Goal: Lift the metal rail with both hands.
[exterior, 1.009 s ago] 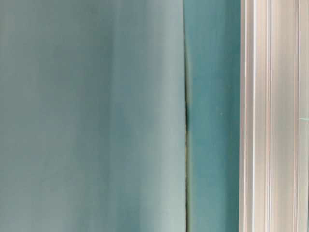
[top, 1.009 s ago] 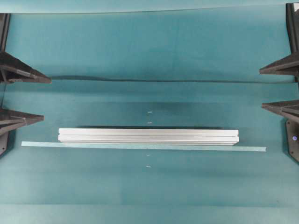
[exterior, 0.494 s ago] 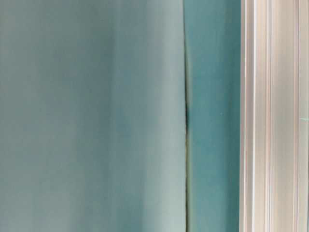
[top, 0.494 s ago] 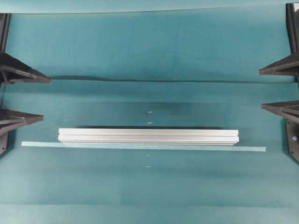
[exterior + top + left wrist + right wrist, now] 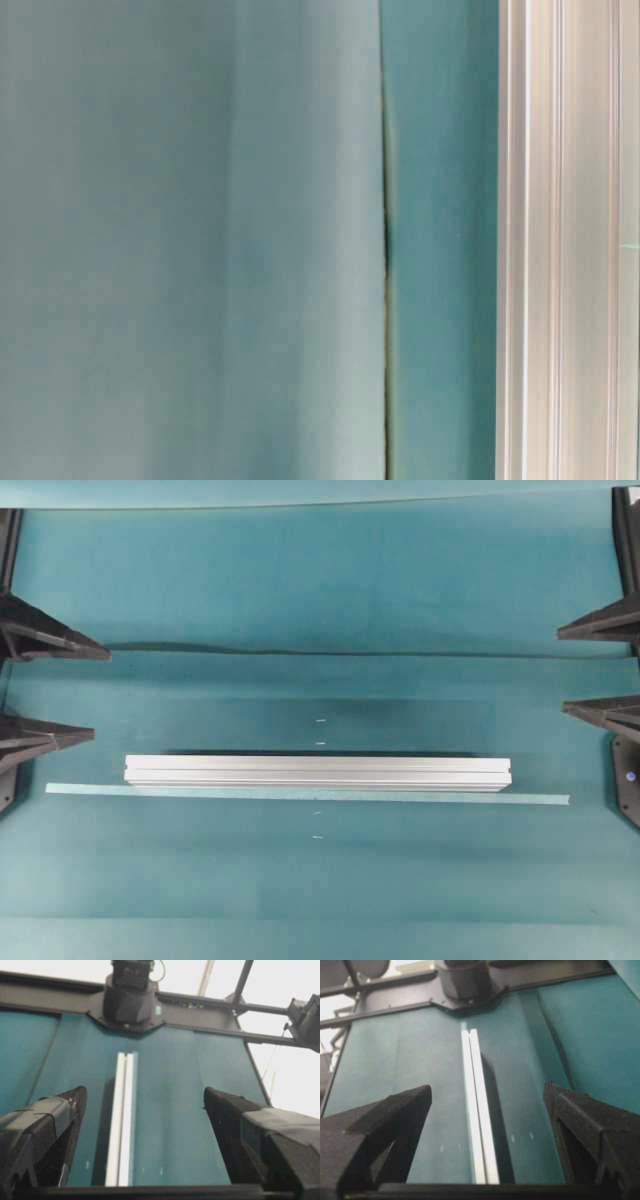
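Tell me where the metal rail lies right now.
In the overhead view the metal rail lies flat across the middle of the teal table, just above the pale tape strip.

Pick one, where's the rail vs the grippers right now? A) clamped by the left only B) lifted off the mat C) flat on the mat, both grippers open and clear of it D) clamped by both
C: the rail lies flat on the mat, with the left gripper and right gripper open at the edges, touching nothing.
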